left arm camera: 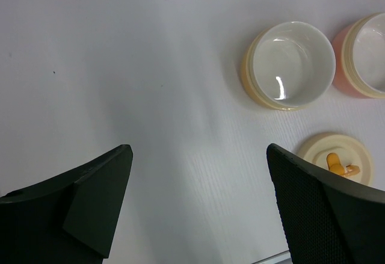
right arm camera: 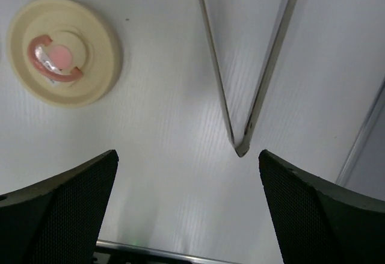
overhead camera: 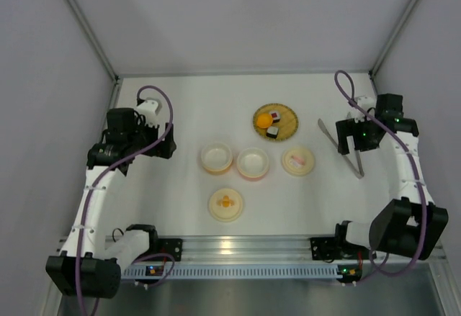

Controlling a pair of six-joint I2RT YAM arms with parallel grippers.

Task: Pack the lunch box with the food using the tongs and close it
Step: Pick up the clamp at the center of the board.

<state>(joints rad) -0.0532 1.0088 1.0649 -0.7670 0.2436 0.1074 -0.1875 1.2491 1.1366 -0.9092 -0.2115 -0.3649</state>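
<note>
Top external view, nearest the arm bases: orange-handled lid (overhead camera: 225,204), flat on the white tabletop (overhead camera: 173,107), alone ahead of everything else. Just beyond, in a row from left to right: yellow bowl (overhead camera: 216,157), pink bowl (overhead camera: 253,163) close beside it, then pink-handled lid (overhead camera: 297,161). Both bowls uncovered, white inside.

Level with that row at the left: left gripper (overhead camera: 167,142), released, its dark fingers (left arm camera: 96,198) spread wide over bare tabletop in the left wrist view, well apart from the yellow bowl.

At the right, slightly farther: right gripper (overhead camera: 353,147), likewise released, poised over the tongs (overhead camera: 358,170). In the right wrist view, fingers (right arm camera: 66,210) set far apart on either side of the hinge end, clasping nothing. Tongs lying flat on the tabletop, V opening toward the far wall, hinge toward the near edge.

Farthest back, behind the pink bowl: round woven plate (overhead camera: 287,111) carrying the food, with an orange ball (overhead camera: 265,120) on its left side and two dark-wrapped sushi-like pieces (overhead camera: 273,132) just beside it.
</note>
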